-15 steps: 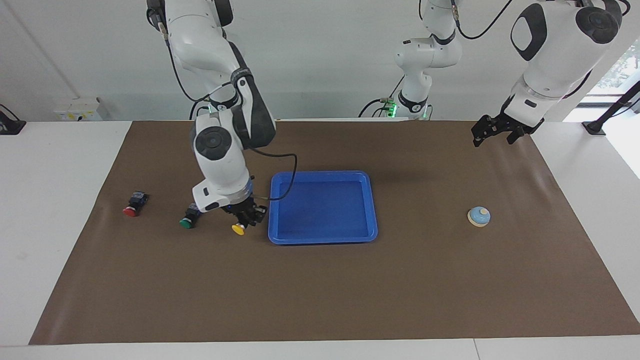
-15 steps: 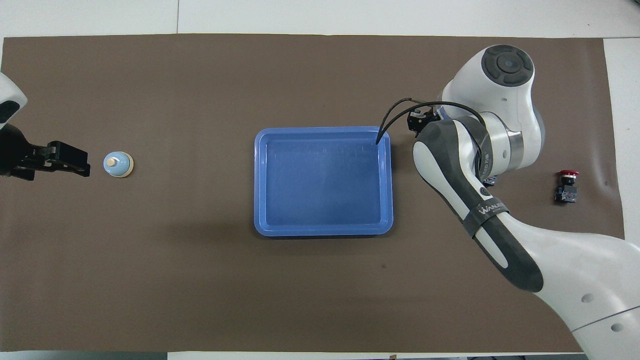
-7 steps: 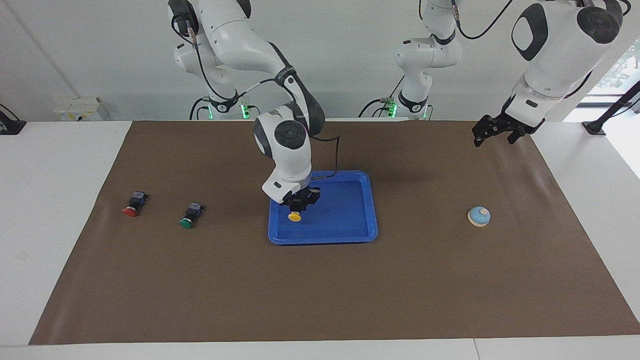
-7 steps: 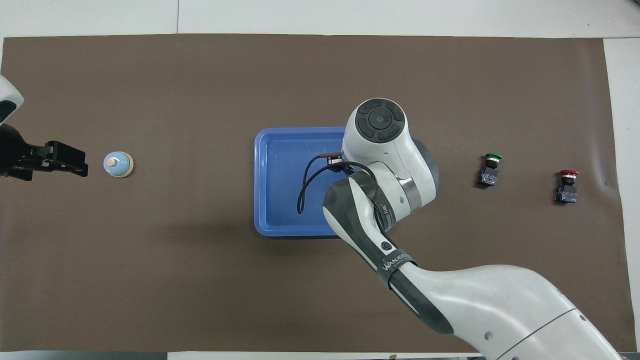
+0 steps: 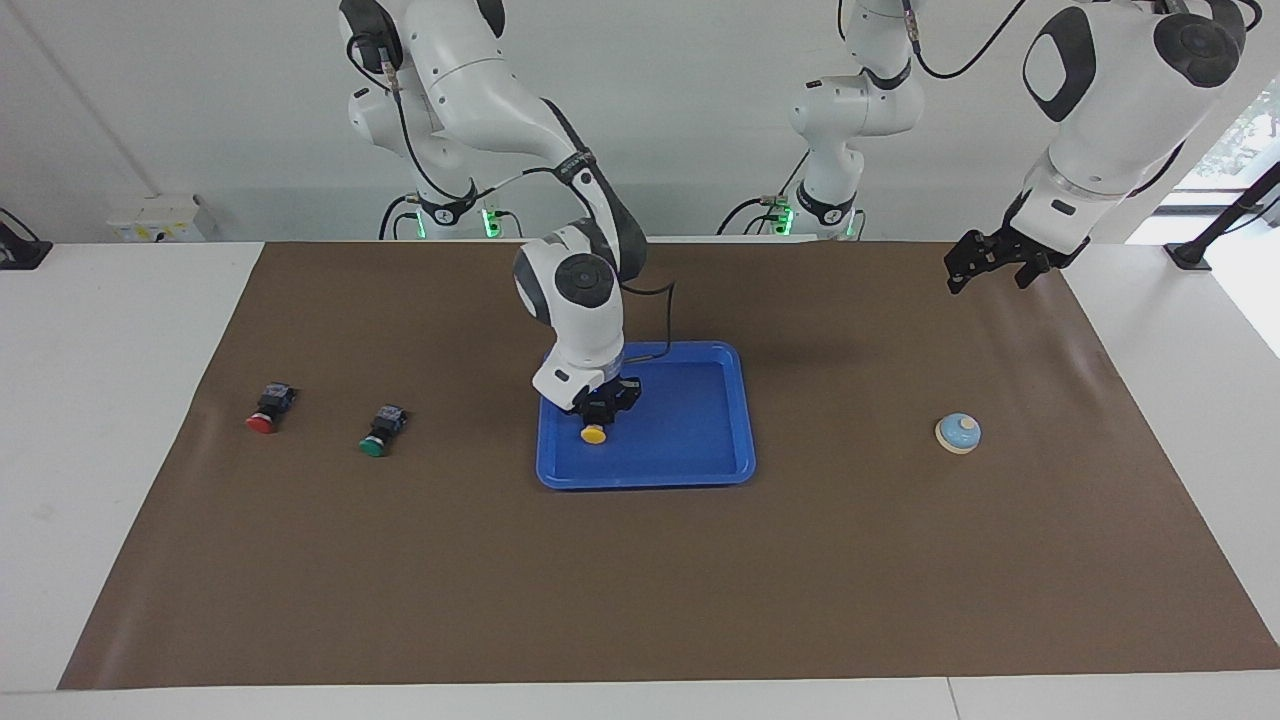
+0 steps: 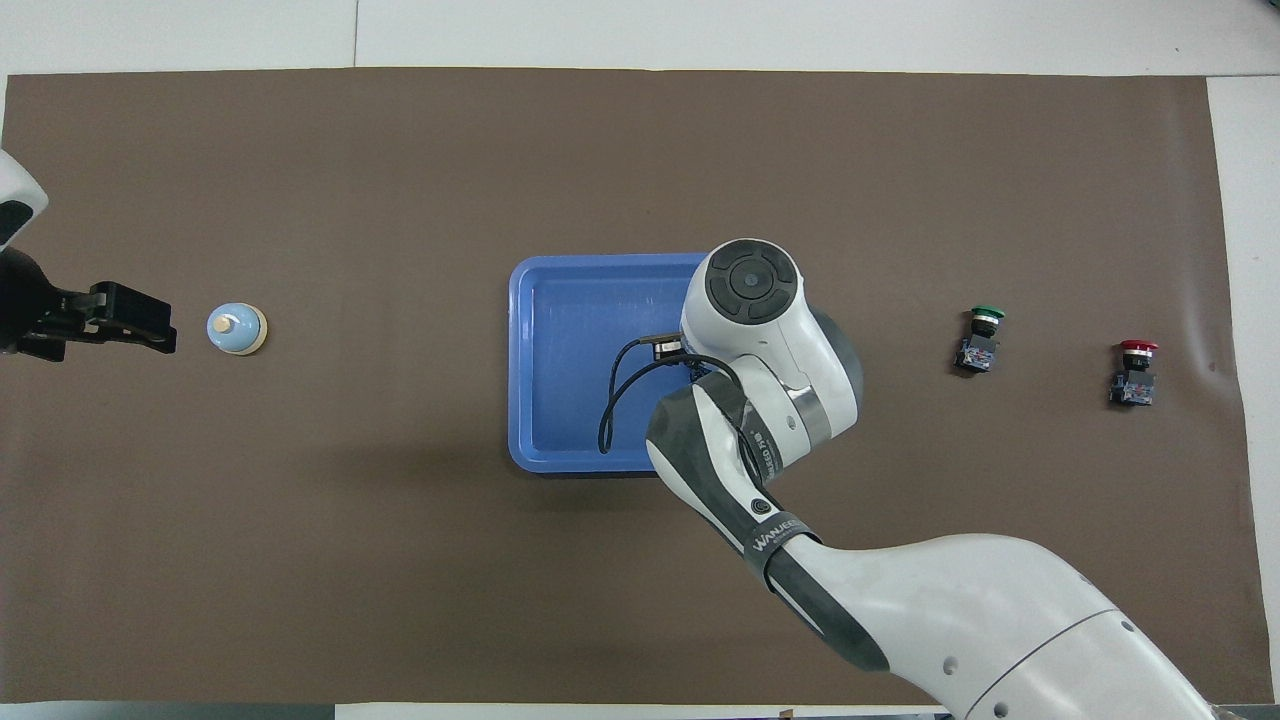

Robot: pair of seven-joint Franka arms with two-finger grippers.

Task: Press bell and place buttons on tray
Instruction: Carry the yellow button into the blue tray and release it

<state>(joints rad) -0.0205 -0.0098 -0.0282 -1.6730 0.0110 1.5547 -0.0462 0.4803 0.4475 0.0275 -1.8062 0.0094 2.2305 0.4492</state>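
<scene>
The blue tray lies mid-table and also shows in the overhead view. My right gripper is low inside the tray at the end toward the right arm, shut on the yellow button. In the overhead view the arm hides that button. The green button and the red button lie on the mat toward the right arm's end. The bell stands toward the left arm's end. My left gripper waits raised, over the mat beside the bell.
A brown mat covers the table. The right arm's black cable hangs over the tray.
My right gripper carried the yellow button from beside the green button over into the tray, then lowered slightly. The left arm has not moved.
</scene>
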